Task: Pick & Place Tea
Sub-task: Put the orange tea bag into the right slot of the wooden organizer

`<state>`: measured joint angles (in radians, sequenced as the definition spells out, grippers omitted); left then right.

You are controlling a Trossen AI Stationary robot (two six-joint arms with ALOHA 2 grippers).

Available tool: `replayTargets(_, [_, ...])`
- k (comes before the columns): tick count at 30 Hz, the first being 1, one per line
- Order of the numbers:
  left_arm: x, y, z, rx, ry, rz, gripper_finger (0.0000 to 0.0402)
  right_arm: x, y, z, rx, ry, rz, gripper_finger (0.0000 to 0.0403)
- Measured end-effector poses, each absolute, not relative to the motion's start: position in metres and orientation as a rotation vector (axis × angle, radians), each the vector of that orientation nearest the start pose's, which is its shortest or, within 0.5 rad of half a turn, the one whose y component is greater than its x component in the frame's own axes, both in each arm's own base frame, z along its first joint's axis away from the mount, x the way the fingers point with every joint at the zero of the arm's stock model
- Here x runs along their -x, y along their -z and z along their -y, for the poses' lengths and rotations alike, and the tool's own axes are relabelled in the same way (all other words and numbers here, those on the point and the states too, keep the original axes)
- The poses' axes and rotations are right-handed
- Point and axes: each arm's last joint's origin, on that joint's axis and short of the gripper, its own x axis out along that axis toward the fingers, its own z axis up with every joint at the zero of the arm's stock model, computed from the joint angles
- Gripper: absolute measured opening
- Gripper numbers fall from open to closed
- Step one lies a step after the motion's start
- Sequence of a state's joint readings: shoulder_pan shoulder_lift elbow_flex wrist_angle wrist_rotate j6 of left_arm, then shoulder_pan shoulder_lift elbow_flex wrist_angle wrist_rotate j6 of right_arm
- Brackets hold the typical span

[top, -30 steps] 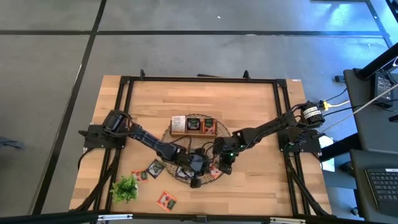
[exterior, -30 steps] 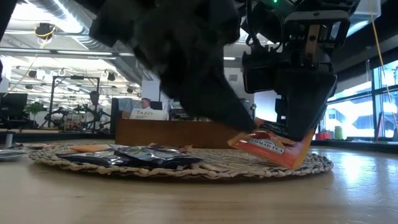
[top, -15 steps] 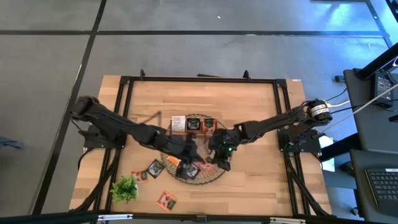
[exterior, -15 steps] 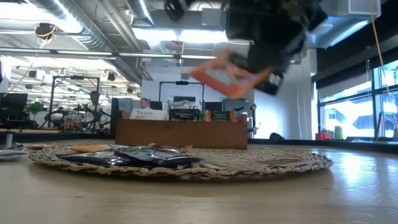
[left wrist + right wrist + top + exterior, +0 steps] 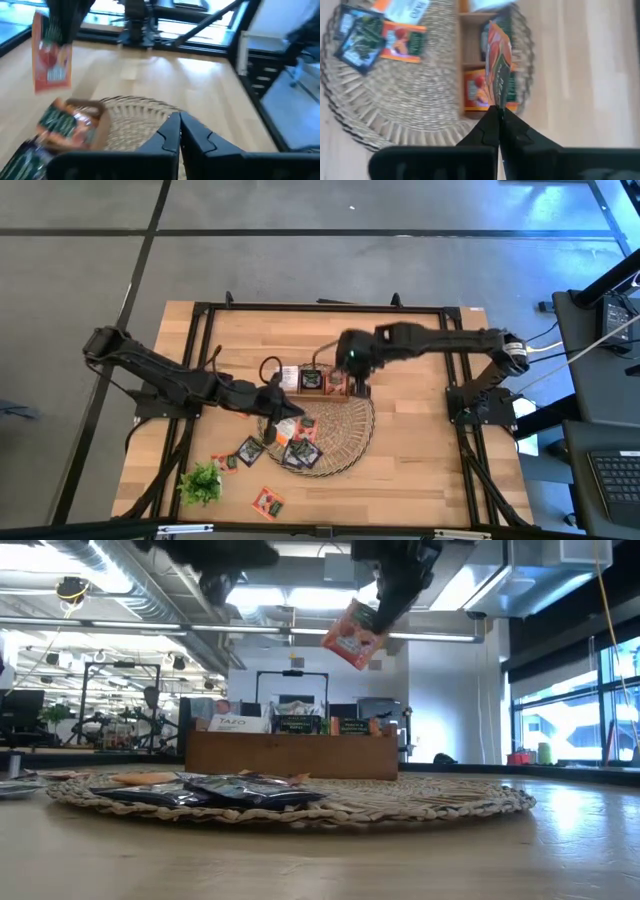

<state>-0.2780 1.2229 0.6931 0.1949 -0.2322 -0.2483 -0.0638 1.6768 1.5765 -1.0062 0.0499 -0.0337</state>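
Right gripper (image 5: 359,387) raised above the tray (image 5: 291,754), fingers pinched tight on an orange sachet (image 5: 353,635) that hangs tilted from the tips. Directly under it, the tray's end compartment, holding another orange sachet (image 5: 479,93); next along, a compartment with dark sachets, then one with a white packet (image 5: 288,377). Tray lying on the far edge of the mat (image 5: 355,435).

Left gripper (image 5: 283,408) high over the mat's near-left part, fingers (image 5: 169,134) pressed together with nothing between them. Just beside it, toward the table's front edge, several dark and orange sachets (image 5: 300,448) lying flat on the mat. Further out from it, off the mat on bare wood: a dark sachet (image 5: 248,450), a small one (image 5: 229,462) beside the sprig (image 5: 201,480), and a red one (image 5: 267,502) near the front edge.
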Motion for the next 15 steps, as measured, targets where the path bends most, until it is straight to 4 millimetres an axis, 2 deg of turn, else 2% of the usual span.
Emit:
replayTargets(3, [-0.251, -0.238, 0.062, 0.172, -0.064, -0.337, 0.0002, -0.341, -0.315, 0.040, 0.021, 0.079, -1.121, 0.0007])
replayTargets(7, [-0.251, -0.234, 0.057, 0.166, -0.108, -0.352, 0.0002, -0.344, -0.299, 0.055, 0.017, 0.051, -1.208, 0.0007])
replayTargets(15, [-0.250, -0.231, 0.056, 0.158, -0.110, -0.381, 0.0002, -0.357, -0.266, 0.066, -0.014, -0.027, -1.326, 0.0008])
